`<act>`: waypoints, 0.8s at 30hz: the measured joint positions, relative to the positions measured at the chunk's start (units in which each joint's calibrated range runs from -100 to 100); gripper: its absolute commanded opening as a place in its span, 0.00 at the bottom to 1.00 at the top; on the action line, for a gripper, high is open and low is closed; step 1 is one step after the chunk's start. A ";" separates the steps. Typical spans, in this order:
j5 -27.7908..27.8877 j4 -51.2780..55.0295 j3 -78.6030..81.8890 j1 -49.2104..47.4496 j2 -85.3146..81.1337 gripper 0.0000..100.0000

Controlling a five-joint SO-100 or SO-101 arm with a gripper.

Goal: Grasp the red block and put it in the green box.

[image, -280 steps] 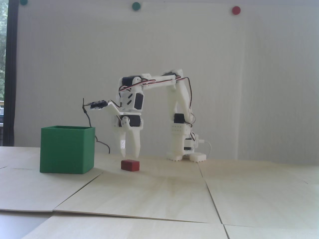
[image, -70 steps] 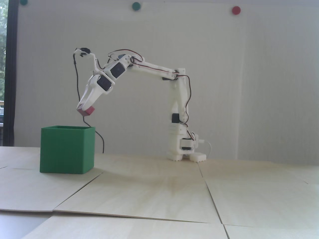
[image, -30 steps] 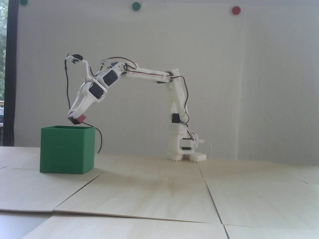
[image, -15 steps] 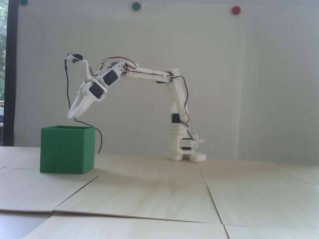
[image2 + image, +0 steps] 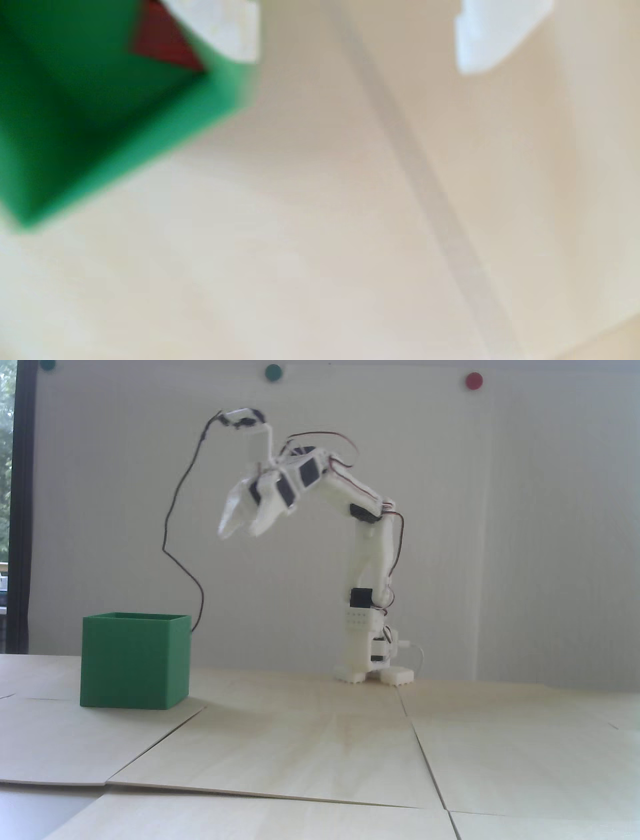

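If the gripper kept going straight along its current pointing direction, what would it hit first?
Probably bare table. The open gripper points down-left, apparently landing right of the green box; depth is unclear.

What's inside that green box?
In the wrist view, a red block lies inside the green box, partly covered by a gripper finger. In the fixed view, the walls hide the interior.

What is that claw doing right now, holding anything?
Claw: open and empty; the red block already lies inside the green box.
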State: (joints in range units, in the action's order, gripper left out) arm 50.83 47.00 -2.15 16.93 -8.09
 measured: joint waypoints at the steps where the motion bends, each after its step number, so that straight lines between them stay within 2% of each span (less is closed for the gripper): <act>1: 0.00 0.25 3.04 -2.22 -3.07 0.14; 4: 0.00 0.42 13.79 -7.34 -11.79 0.02; 9: 0.00 0.42 33.03 -12.00 -23.99 0.02; 17: -0.21 0.50 61.41 -12.23 -38.19 0.02; 24: -5.55 0.50 82.72 -13.22 -51.14 0.02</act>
State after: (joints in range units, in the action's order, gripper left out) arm 45.29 47.50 80.57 3.71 -59.24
